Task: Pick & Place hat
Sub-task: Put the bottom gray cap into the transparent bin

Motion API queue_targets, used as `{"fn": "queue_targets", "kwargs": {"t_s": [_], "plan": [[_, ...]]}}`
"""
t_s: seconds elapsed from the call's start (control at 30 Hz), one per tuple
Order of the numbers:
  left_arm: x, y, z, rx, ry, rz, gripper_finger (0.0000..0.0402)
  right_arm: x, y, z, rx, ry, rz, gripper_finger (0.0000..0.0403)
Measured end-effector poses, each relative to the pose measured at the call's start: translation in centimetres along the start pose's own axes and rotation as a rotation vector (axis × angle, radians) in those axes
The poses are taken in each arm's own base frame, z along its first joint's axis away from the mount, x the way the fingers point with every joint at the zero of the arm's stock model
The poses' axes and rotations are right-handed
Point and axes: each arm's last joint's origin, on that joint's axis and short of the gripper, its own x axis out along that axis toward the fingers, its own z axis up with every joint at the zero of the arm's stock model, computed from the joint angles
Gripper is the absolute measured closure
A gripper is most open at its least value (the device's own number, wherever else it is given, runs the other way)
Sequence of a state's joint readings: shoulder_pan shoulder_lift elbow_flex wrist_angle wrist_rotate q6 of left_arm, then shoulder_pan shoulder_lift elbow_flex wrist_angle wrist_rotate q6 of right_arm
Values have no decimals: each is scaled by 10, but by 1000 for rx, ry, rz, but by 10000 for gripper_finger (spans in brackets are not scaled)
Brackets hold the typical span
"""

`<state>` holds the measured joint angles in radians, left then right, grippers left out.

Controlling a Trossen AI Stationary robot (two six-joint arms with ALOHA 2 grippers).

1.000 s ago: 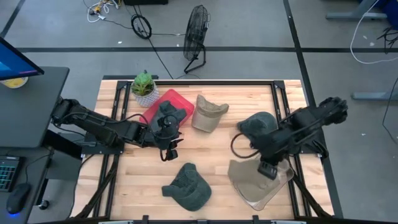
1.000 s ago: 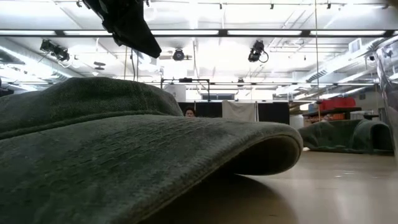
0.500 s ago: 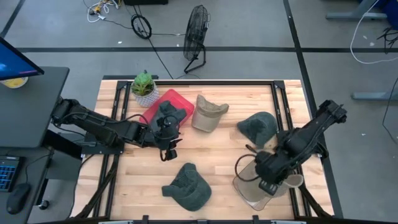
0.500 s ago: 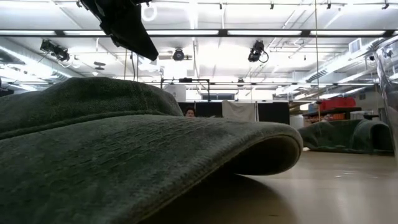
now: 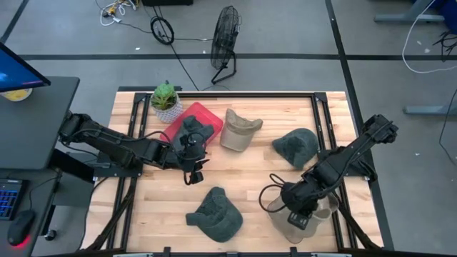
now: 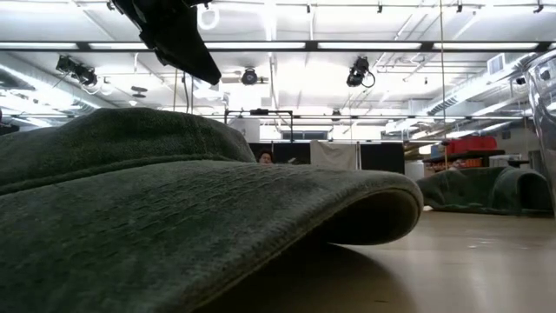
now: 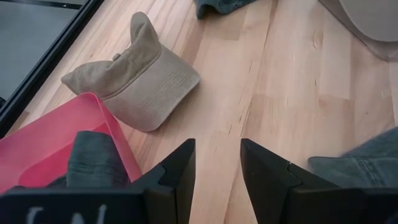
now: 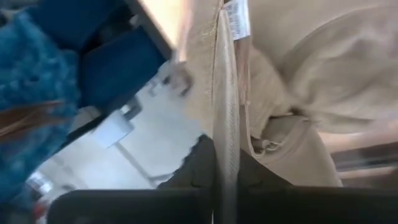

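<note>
1. Where my right gripper (image 5: 298,214) sits, high over the near right part of the table (image 5: 250,178), its fingers are clamped on the fabric edge of the tan hat (image 5: 314,214); in my right wrist view that edge (image 8: 227,106), with a small white label, runs straight down between my dark fingers (image 8: 199,168).
2. Around that grip, the tan hat lies partly under my wrist and spreads out toward the table's near right corner; its inner lining fills the right half of the right wrist view.
3. Behind my right gripper, farther from the near edge, a dark green hat (image 5: 296,148) rests flat on the wood, apart from the tan hat.
4. To the left of my right gripper, a second dark green hat (image 5: 214,213) lies near the front edge; in the low view its brim (image 6: 217,217) fills the foreground.
5. My left gripper (image 5: 194,171) waits near the table's middle left, fingers (image 7: 180,171) apart with bare wood visible between them.
6. Just beyond my left gripper a red tray (image 5: 196,114) holds a dark grey-green hat (image 5: 194,130), and beside the tray a beige hat (image 5: 239,129) lies on the wood.
7. Past the tray, at the far left corner, stands a small potted plant (image 5: 166,98).
</note>
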<state>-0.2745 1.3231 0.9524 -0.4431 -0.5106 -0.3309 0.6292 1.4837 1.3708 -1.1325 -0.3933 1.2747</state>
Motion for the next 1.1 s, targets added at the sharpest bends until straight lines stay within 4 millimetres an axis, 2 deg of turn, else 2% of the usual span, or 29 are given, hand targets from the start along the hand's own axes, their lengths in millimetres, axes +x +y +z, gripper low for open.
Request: {"fn": "queue_targets", "kwargs": {"t_s": [0.23, 0.47, 0.63, 0.83, 0.93, 1.1], "plan": [[0, 0, 0, 0, 0, 0, 271, -1, -16, -4, 85, -3, -171, 352], [0, 0, 0, 1, 1, 0, 271, 16, -27, 0, 88, 10, -208, 294], [0, 0, 0, 2, 2, 1, 271, 18, -29, 1, 100, 128, -178, 249], [0, 0, 0, 4, 3, 1, 271, -2, -27, 1, 53, 221, -143, 217], [0, 0, 0, 4, 3, 1, 271, -19, -28, -1, 61, 199, -172, 212], [0, 0, 0, 4, 3, 1, 271, -42, -33, -8, -34, 125, -215, 211]]}}
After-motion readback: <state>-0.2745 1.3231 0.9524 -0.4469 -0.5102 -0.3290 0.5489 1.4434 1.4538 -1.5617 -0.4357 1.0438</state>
